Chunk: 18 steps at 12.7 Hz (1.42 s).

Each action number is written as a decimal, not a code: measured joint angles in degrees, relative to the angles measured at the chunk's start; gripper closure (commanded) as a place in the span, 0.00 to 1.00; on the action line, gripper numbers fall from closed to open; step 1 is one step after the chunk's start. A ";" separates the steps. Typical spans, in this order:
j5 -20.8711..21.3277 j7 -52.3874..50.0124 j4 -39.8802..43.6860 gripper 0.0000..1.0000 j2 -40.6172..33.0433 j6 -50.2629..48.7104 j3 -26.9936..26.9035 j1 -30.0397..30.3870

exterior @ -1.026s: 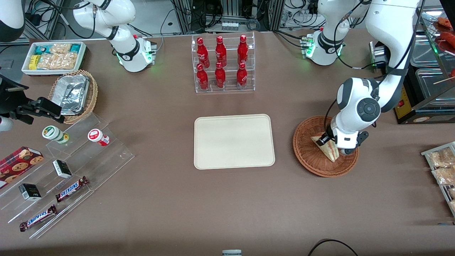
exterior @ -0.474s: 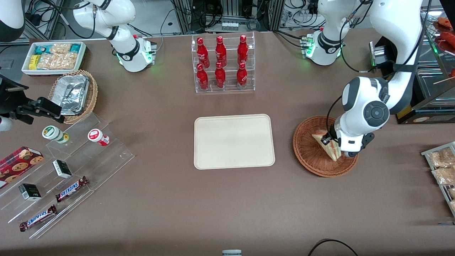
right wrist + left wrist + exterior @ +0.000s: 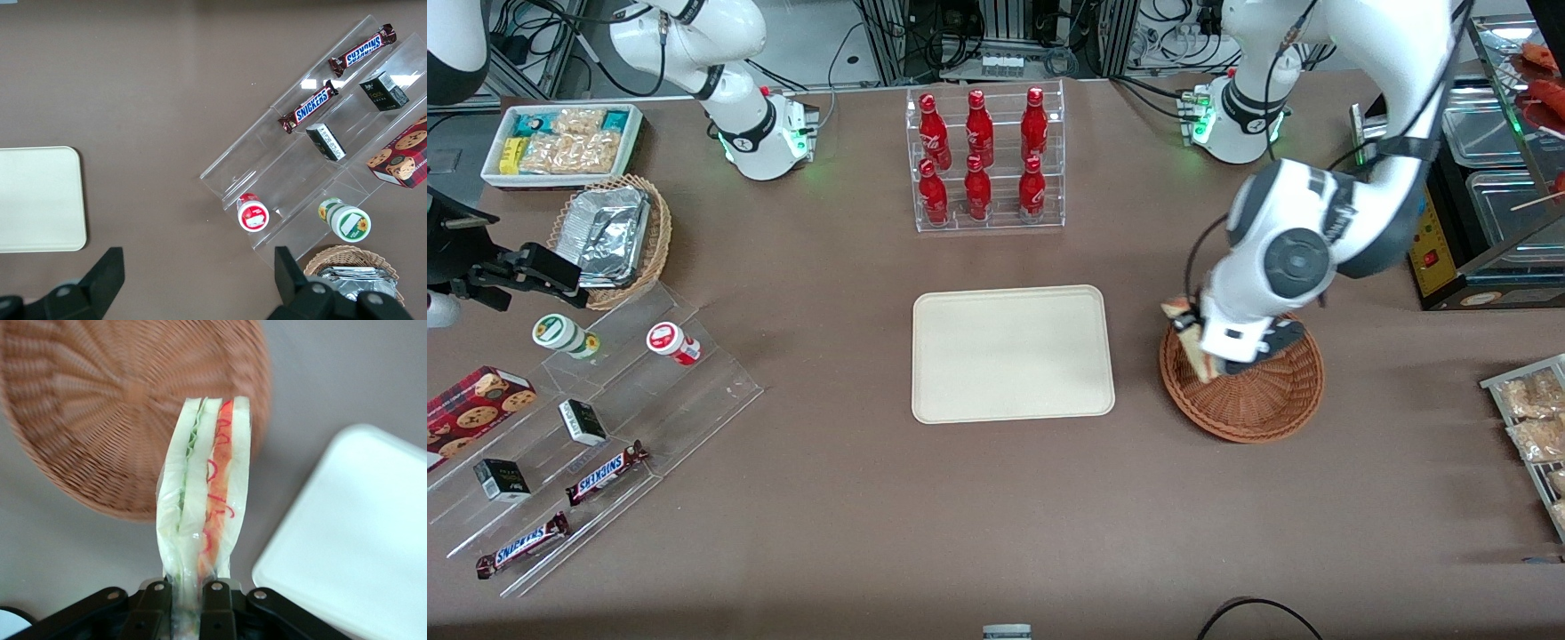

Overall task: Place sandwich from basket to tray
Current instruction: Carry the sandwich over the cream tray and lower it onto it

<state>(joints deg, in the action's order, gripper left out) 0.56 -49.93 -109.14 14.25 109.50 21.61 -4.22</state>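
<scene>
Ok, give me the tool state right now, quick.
Left arm's tool: shut on the sandwich, held in the air above the basket rim, on the side toward the tray.

glossy clear film wraps the soft pale sandwich [image 3: 203, 487]; the basket [image 3: 1258, 404] is rough woven wicker, the tray [image 3: 1011, 352] smooth matt, the end effector [image 3: 189, 603] black plastic.

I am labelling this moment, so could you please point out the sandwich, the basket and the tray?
sandwich [image 3: 203, 487], left wrist view, cut face, held in the shut gripper [image 3: 190, 600].
basket [image 3: 1263, 409], front view, woven rim nearest the camera.
tray [image 3: 1009, 356], front view, bare middle.
</scene>
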 measured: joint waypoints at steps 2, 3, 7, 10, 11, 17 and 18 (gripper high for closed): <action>3.55 -0.09 1.39 0.94 2.00 0.12 4.85 -0.15; 4.65 -0.71 3.24 0.94 3.87 0.20 7.06 -0.15; 13.17 -9.98 13.20 0.94 14.69 0.28 11.72 -5.27; 19.01 -17.65 20.20 0.95 22.58 0.45 11.80 -11.23; 19.31 -18.30 22.34 0.95 24.52 0.48 11.80 -12.33; 19.48 -18.92 31.59 0.95 33.67 4.09 11.79 -16.43; 19.48 -18.93 31.67 0.95 34.51 5.03 11.79 -16.60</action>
<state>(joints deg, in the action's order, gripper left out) 20.04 -68.86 -77.47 48.76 114.52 33.40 -20.82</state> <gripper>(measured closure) 0.859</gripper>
